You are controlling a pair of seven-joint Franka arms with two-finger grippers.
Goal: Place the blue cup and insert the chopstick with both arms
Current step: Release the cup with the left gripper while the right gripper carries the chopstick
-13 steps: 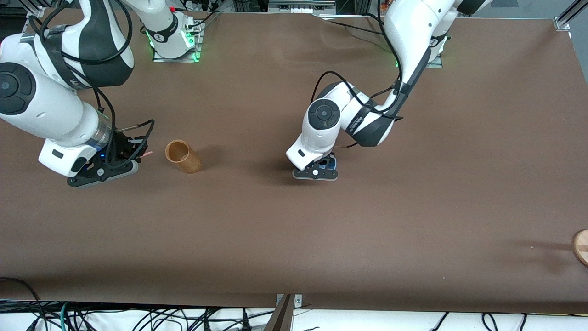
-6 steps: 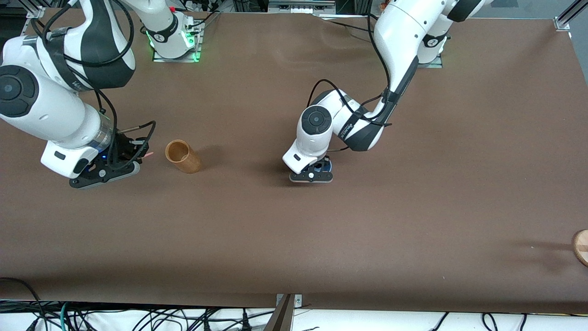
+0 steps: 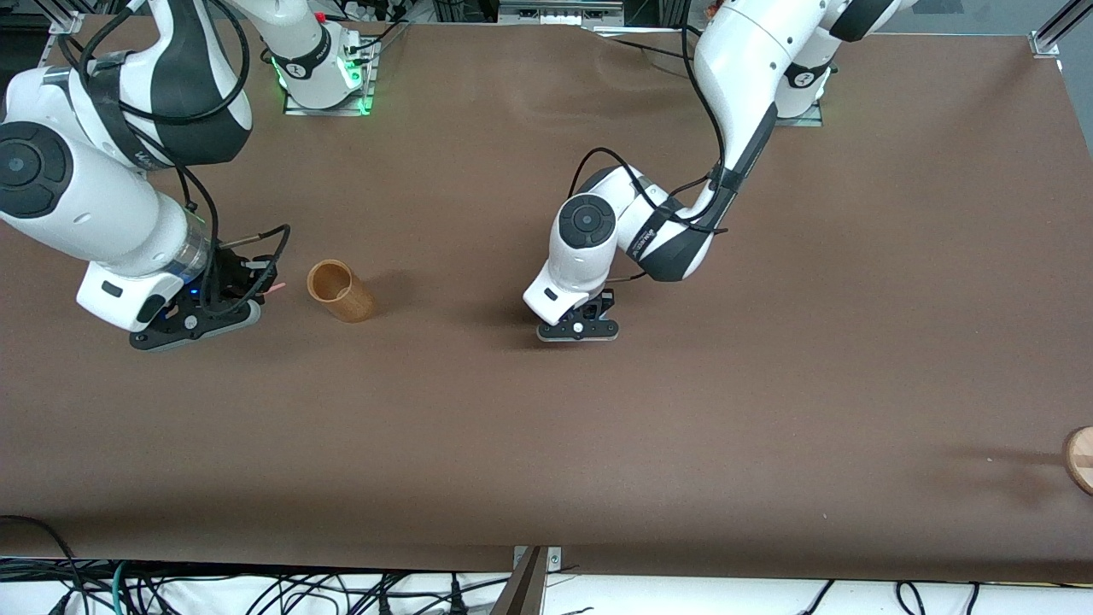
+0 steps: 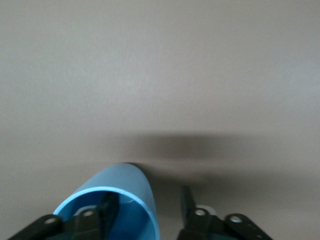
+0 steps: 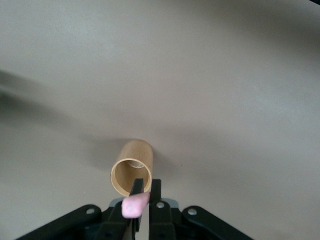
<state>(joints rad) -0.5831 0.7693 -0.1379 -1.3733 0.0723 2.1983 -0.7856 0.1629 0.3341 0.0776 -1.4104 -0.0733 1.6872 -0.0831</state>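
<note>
Left gripper (image 3: 578,329), mid-frame low over the table (image 3: 768,384), spread, one finger inside the blue cup (image 4: 117,202); right gripper (image 3: 248,286), frame's left, pinching the chopstick (image 5: 135,205) beside the wooden cylinder (image 3: 339,290); no legible writing.

**What the views cut off or hide**

From the front, the left arm's wrist covers the small light-blue tapered cup (image 4: 117,200) completely; the left wrist view shows it, cropped at the frame edge, one finger (image 4: 107,210) inside its rim. The thin pink chopstick (image 5: 135,205) shows only a blurred end in the right wrist view, a sliver (image 3: 275,290) from the front. A round tan wooden object (image 3: 1080,459) at the left arm's end is cut off.
</note>
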